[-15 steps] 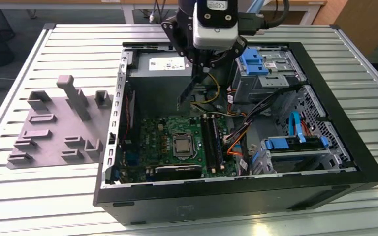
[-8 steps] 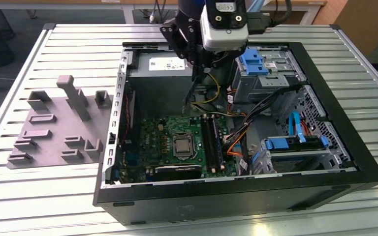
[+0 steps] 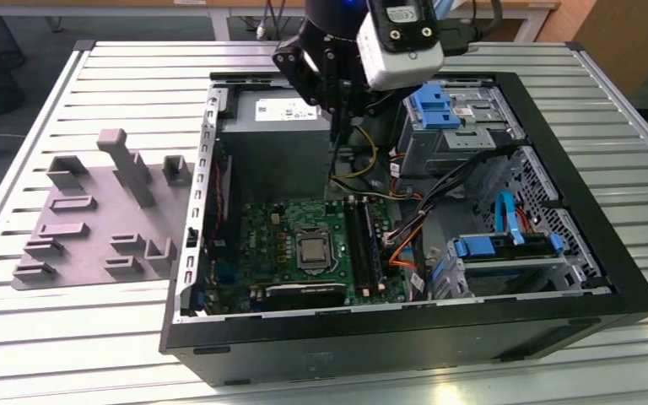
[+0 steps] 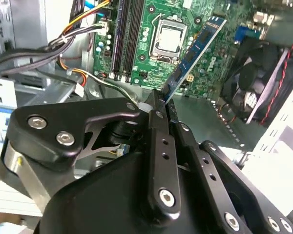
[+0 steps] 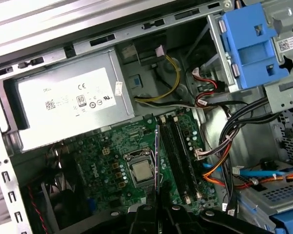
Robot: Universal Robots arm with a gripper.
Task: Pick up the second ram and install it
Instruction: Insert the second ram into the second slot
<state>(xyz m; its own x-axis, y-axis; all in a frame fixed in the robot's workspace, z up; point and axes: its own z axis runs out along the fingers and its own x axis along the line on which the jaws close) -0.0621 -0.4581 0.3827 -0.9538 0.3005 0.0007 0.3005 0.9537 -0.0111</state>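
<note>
The jaws are closed on the ram (image 4: 194,50), pinching its near end between the two black fingers (image 4: 158,127) in the second wrist view; the blue-green stick juts out from the fingertips, slanting over the motherboard (image 4: 151,44). In the first wrist view the ram (image 5: 157,158) appears edge-on, a thin upright line rising from the gripper (image 5: 158,207), with the CPU socket (image 5: 140,170) on one side and the black memory slots (image 5: 178,161) on the other. It is held in the air above the board, not seated in a slot; the slot nearer the cables already holds a stick, the other is empty.

In the exterior view the gripper (image 3: 340,105) hangs over the open computer case (image 3: 594,253), above its far half, and the ram (image 3: 334,143) drops from it as a thin vertical strip toward the board (image 3: 267,245). The slots (image 3: 364,240) lie below and nearer the camera than the ram's lower end. A grey power supply (image 5: 68,105) sits at the far end of the case, and blue drive brackets (image 3: 431,105) stand on the exterior view's right. Bundled cables (image 5: 219,146) run beside the slots. On the slatted table (image 3: 77,337), at the exterior view's left and close beside the case, stands a grey holder plate (image 3: 99,219) with upright blocks.
</note>
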